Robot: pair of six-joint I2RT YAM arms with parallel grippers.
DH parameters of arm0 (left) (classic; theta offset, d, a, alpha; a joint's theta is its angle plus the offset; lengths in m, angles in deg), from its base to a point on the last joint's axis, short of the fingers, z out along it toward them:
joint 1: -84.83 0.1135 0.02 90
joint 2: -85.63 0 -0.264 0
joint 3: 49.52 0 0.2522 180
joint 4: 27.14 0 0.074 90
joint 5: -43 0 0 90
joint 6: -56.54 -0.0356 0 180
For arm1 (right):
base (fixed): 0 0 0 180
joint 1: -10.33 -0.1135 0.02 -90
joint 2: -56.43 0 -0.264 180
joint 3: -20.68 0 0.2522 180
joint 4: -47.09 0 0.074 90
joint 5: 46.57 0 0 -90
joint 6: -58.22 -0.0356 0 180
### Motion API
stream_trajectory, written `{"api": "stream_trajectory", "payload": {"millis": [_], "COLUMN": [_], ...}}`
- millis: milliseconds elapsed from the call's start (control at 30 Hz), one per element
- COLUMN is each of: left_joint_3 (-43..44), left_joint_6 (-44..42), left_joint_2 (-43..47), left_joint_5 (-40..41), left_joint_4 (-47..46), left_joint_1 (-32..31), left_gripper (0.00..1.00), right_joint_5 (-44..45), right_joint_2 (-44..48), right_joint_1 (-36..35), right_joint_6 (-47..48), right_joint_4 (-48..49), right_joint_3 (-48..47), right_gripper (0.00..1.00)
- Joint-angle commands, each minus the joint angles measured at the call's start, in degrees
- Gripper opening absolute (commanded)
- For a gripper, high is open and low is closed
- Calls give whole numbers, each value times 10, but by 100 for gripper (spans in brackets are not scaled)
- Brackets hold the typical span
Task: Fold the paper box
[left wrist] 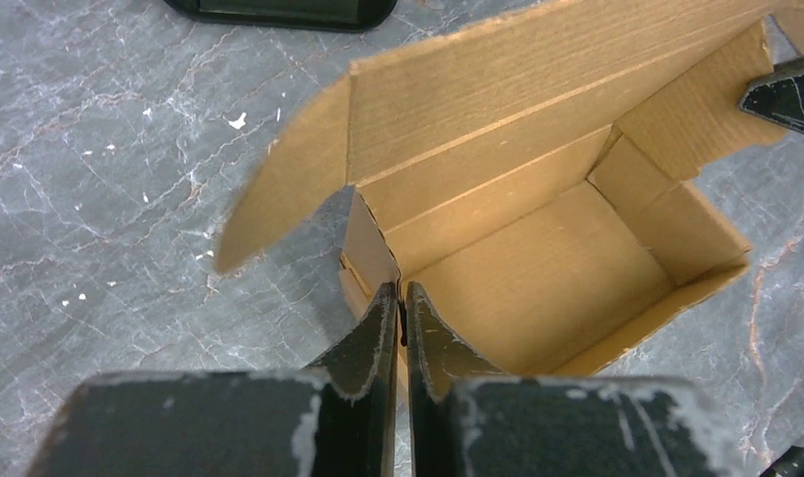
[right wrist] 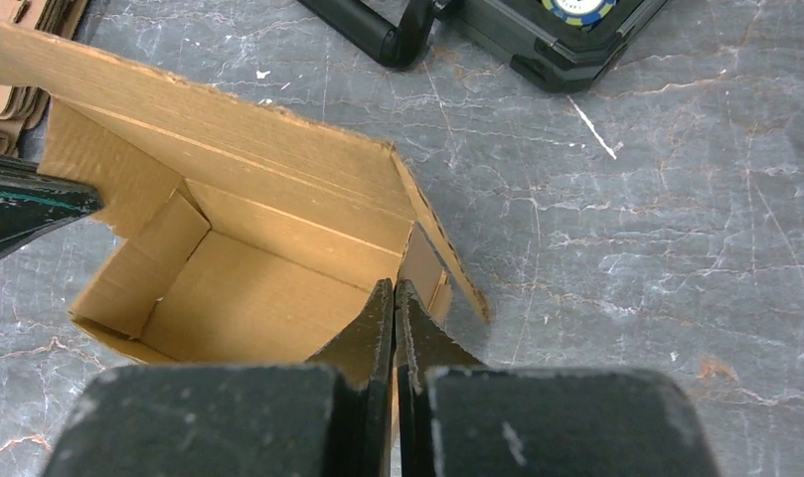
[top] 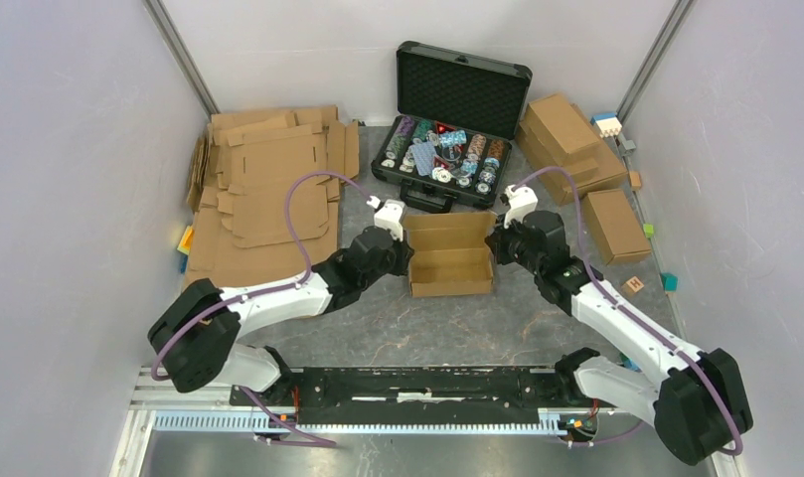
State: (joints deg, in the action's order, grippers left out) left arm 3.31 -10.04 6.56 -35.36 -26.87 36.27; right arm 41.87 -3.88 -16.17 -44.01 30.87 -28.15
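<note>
Right now I am holding the box [top: 449, 260] up off the tabletop [top: 427, 333], just in front of the case [top: 464, 94]. Its tray is sitting formed and its lid [top: 447, 230] is standing up on the case side, side flaps splaying outward. My left jaws are pinching the top edge of the left end wall [left wrist: 370, 248], nearly closed with cardboard between them. My right jaws are resting fully closed at the right end wall [right wrist: 420, 260]; I cannot tell whether any cardboard is caught in them.

I am judging this box to be light and thin. It looks stiff across each panel, loose at the scored creases, and easy to dent at raw edges. It is probably going to slide or lift if I am pulling from one end only. The lid is looking like the part to take next, held near its free edge, while the other jaws are steadying an end wall low down. A gentle pinch should be serving better than a hard one.
</note>
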Motion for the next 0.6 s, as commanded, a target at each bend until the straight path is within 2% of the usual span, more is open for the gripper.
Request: {"api": "stream_trajectory", "payload": {"millis": [0,167,500,567], "left_joint_3": [14,-1,-32,-44], "left_joint_6": [36,36,16,2], "left_joint_2": [-10,-5,6,11], "left_joint_5": [44,95,128,129], "left_joint_4": [-25,-27,-52,-64], "left_joint_1": [-42,-68,-104,-115], "left_gripper": [10,10,10,12], "right_joint_5": [-11,-4,8,11], "right_joint_2": [27,52,91,105], "right_joint_1": [-21,-25,-28,-28], "right_joint_6": [-43,-56,-49,-54], "right_joint_4": [58,70,63,68], "right_joint_3": [32,67,121,138], "right_gripper": [0,0,0,0]}}
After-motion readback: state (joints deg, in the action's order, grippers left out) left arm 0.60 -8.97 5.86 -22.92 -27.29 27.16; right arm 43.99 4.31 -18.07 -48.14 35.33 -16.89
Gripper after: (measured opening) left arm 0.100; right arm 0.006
